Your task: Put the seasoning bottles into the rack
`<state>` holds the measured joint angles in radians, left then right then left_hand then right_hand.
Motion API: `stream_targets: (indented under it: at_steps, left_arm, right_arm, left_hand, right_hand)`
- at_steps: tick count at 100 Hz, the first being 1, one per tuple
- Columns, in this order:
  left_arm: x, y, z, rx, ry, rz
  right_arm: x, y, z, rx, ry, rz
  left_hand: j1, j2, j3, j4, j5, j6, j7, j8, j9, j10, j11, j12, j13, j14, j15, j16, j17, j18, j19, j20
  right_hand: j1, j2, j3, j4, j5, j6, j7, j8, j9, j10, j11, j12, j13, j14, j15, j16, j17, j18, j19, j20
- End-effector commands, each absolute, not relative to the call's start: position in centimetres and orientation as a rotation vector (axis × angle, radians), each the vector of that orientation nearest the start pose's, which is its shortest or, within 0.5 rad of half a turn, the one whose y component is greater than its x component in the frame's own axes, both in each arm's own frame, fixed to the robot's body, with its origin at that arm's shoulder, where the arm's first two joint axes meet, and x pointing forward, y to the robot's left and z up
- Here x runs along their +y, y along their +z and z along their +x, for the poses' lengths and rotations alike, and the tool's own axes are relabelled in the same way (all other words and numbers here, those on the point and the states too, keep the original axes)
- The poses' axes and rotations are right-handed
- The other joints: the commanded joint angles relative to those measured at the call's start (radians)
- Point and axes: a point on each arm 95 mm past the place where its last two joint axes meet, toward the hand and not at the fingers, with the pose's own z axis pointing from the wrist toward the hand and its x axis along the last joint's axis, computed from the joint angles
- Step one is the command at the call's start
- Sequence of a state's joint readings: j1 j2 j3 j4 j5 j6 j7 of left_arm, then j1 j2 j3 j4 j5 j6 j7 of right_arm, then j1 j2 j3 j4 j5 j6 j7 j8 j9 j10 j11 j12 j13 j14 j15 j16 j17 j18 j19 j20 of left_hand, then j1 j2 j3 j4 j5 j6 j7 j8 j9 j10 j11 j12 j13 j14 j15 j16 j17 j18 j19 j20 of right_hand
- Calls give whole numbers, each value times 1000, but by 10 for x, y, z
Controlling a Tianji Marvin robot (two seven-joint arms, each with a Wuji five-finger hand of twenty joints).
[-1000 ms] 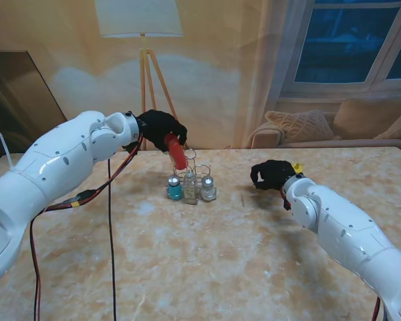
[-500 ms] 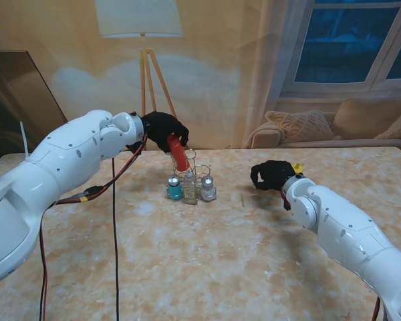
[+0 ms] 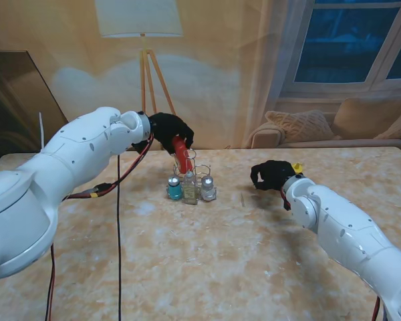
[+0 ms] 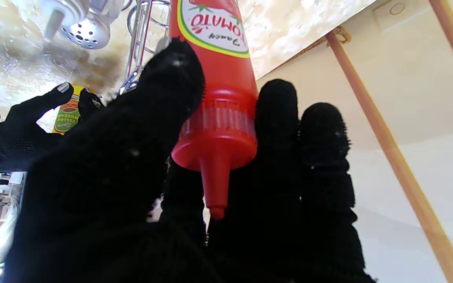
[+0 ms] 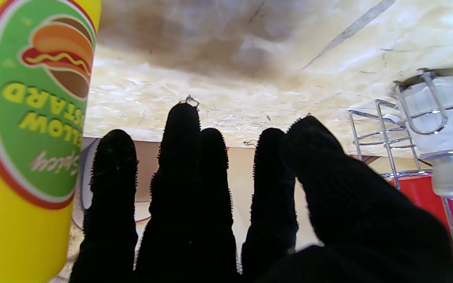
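Two gloved hands are shown. On the left hand (image 3: 166,127), the fingers (image 4: 179,74) are closed around the cap end of a red tomato sauce bottle (image 3: 183,155), thumb on one side and the other fingers on the opposite side, so that the nozzle points back toward the palm and the base leads downward. This grip appears chosen to leave the bottle's body free to enter a wire ring. The bottle is held nearly upright at the far side of the wire rack (image 3: 191,180), its lower part at or within the rear ring; whether the base has reached the bottom cannot be told.

In the nearer rings of the rack, a blue shaker (image 3: 174,188), a clear bottle (image 3: 190,188) and a white shaker (image 3: 208,188) are already seated. Little slack is left between these and the descending bottle, so a straight vertical lowering is judged necessary; a tilt could catch the wire.

The right hand (image 3: 270,174) is held over the worktop (image 3: 207,261), well apart from the rack. A yellow mustard bottle (image 5: 30,129) lies just beside its fingers (image 5: 187,165), which are partly extended; whether the bottle is gripped cannot be told. Open worktop lies between that hand and the rack, and the far edge lies behind both.
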<state>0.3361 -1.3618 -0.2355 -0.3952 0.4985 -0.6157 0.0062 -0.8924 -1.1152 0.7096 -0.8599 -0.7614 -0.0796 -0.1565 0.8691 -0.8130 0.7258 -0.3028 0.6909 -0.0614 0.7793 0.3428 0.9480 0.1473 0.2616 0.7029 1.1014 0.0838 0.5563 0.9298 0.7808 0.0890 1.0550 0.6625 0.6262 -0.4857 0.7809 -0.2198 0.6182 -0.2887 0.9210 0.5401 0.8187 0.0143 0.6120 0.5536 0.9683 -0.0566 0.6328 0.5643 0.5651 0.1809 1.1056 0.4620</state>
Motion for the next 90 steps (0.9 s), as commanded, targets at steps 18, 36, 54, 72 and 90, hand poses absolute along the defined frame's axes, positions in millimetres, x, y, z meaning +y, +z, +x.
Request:
stream_targets:
  at_steps: [18,36,54,72,90]
  left_arm:
    - [-73,-187,636,2154,-1464,-763]
    - [-77,-190,637,2187,-1442,-777]
    - [-80,-197,635,2206,-1435,-785]
    - [-83,-203,633,2227,-1428,-779]
    - [-83,-209,631,2228,-1427,-791]
  right_arm:
    - [-20,-340,547,1636,1327,1164]
    - [-20,-341,547,1637,1327,1164]
    - [-20,-341,546,1637,1326,1162]
    - [-20,-341,546,1638,1328,1160]
    - [-20,-342,546,1639,1331,1158]
  left_hand:
    - [151,160,71,53,106,-14,215,73,90,-60,99,60,-10,-41,23,29,-13,-32,-14,21]
    - [151,160,68,53,106,-14,214,72,91,-61,98,59,-10,-42,22,31,-14,-32,-15,21]
    - [152,160,67,53,107,-14,215,72,91,-60,97,61,-10,-42,20,32,-16,-32,-16,21]
    - [149,158,65,53,107,-12,213,70,92,-62,98,62,-9,-45,20,32,-16,-33,-17,22]
    - [146,154,62,51,109,-5,210,65,93,-58,100,63,-7,-44,19,31,-15,-35,-16,23]
  right_hand:
    - [16,-22,16,17,24,-4,18,5,21,-19,3,1,15,-6,-2,-3,7,-4,1,0]
    - [16,-23,16,17,24,-3,16,3,21,-20,4,1,15,-7,-3,-4,7,-4,1,0]
    - [16,-22,16,17,24,-5,16,2,21,-20,4,1,16,-8,-2,-4,9,-6,2,0]
    - [17,-23,17,17,24,-5,17,3,22,-20,4,1,16,-8,-2,-4,8,-5,2,0]
    - [17,-23,17,17,23,-5,17,3,21,-20,5,1,15,-7,-2,-4,7,-5,1,-1]
